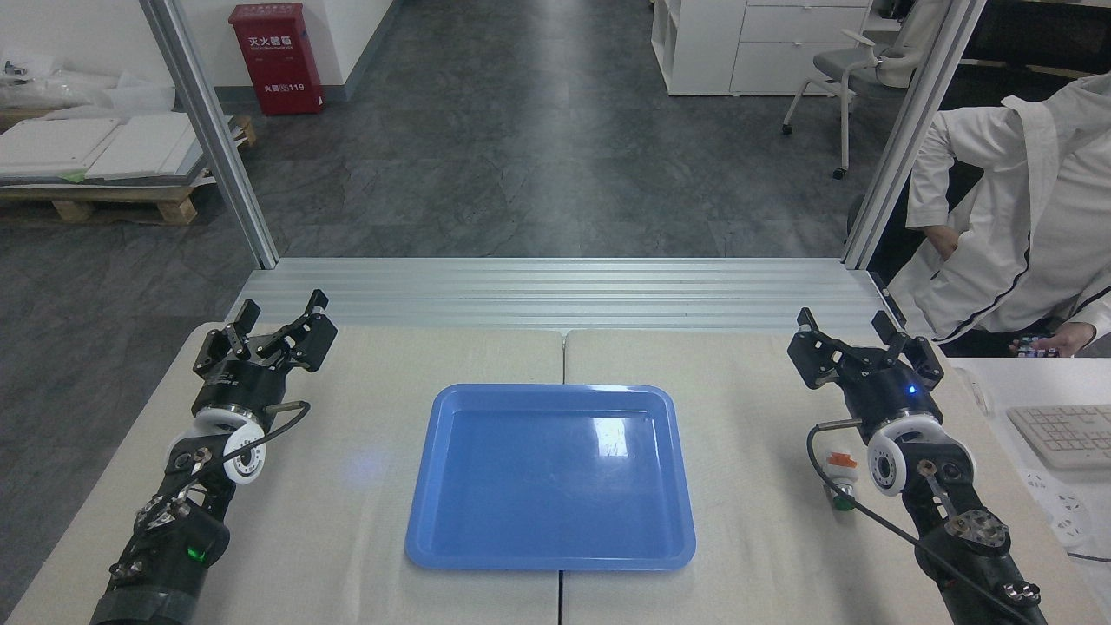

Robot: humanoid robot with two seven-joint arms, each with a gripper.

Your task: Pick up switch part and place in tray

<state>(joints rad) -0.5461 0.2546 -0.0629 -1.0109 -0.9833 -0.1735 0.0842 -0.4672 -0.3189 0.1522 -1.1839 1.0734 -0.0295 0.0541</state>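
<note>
Left gripper (276, 323) left of tray (451, 417), right gripper (859, 340) right of it; both spread wide, holding nothing. Switch part (839, 480) right of tray, beside right wrist.

A beige, cloth-covered table (364, 486), made of two halves meeting at a centre seam, carries the blue tray (550, 477), which lies flat across that seam. Well to the right of the tray, the switch part (840, 480) lies on the cloth, its orange block away from the viewer and its green cap toward the viewer.
</note>
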